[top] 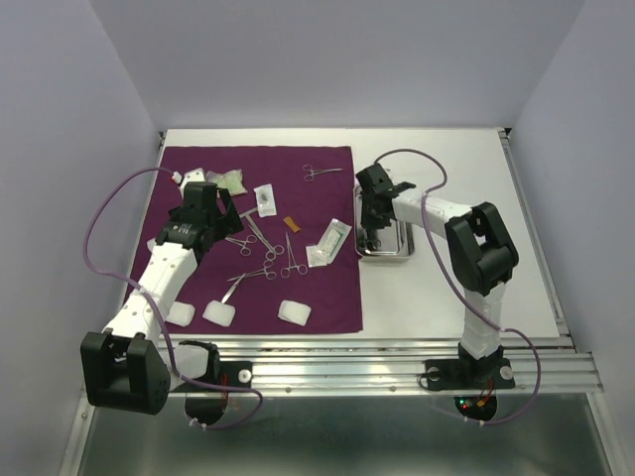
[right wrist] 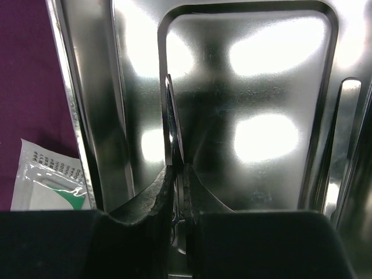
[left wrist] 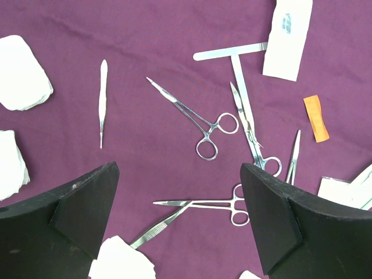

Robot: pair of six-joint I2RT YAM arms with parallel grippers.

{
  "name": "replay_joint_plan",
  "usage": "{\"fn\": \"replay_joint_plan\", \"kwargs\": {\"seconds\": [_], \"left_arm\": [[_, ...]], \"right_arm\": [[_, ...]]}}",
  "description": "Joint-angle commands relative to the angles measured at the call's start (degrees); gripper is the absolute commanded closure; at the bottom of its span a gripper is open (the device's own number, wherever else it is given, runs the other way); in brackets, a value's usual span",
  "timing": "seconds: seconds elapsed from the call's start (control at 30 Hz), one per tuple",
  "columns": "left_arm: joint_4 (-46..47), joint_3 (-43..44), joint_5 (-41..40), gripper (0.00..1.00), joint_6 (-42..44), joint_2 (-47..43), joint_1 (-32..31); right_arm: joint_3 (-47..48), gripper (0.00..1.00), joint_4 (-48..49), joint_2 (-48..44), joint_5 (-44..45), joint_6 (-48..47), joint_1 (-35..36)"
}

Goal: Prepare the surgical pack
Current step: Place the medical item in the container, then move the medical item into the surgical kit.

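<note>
The deep-purple drape (top: 332,297) lies flat on the table with several steel scissors and forceps (top: 268,253), white gauze pads (top: 294,312) and small packets (top: 329,241) on it. My left gripper (top: 220,213) is open and empty above them. In the left wrist view its fingers (left wrist: 87,203) straddle a pair of forceps (left wrist: 203,203) on the cloth (left wrist: 145,35). My right gripper (top: 369,223) is over the steel tray (top: 399,253), right of the drape. It is shut on a thin steel instrument (right wrist: 170,128) that stands above the tray floor (right wrist: 273,87).
Another pair of forceps (top: 319,173) lies at the drape's far edge. An orange strip (top: 290,222) and a white packet (top: 266,198) lie mid-drape. A packet (right wrist: 52,180) sits just left of the tray. The metal rail (top: 397,362) runs along the near edge.
</note>
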Motion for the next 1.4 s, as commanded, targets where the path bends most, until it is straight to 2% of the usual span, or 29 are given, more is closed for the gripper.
{"fn": "replay_joint_plan", "kwargs": {"seconds": [0.0,0.13,0.27,0.3,0.57,0.7,0.93,1.07,1.2,1.27,1.37], "left_arm": [[0.4,1.7,-0.5,0.01,0.3,-1.2,-0.4],[0.4,1.6,-0.4,0.01,0.5,-1.4,-0.4],[0.7,1.5,-0.2,0.01,0.6,-1.5,-0.4],[0.9,1.5,0.0,0.01,0.5,-1.5,-0.4],[1.0,1.6,0.2,0.01,0.6,-1.7,-0.6],[0.8,1.6,-0.1,0.01,0.7,-1.9,-0.6],[0.9,1.8,0.1,0.01,0.8,-1.4,-0.6],[1.2,2.9,1.7,0.01,1.1,0.2,-0.7],[1.4,5.2,2.3,0.01,1.3,2.6,-1.0],[1.1,6.7,2.1,0.01,1.5,3.8,-1.1],[1.4,8.7,2.6,0.01,2.0,5.3,-1.2]], "right_arm": [[-2.8,0.87,-3.8,-1.9,0.9,3.0,-0.4],[-3.6,0.82,-3.1,-4.1,0.9,3.0,-0.4],[-2.9,0.57,-2.1,-6.1,1.9,1.5,-0.4],[-2.2,0.56,-2.2,-6.3,2.2,1.1,-0.4],[6.3,0.55,-3.3,-5.3,3.9,-3.7,-0.4],[13.6,0.55,-4.9,-1.7,4.3,-7.9,-0.4],[33.0,0.53,-8.3,9.5,3.9,-16.1,-0.4],[47.5,0.51,-13.0,18.5,2.6,-13.9,-0.4],[58.5,0.49,-13.4,27.4,3.0,-7.7,-0.4],[62.4,0.49,-12.1,29.7,3.7,-3.9,-0.4],[62.3,0.49,-9.1,31.6,4.4,-1.2,-0.4]]}}
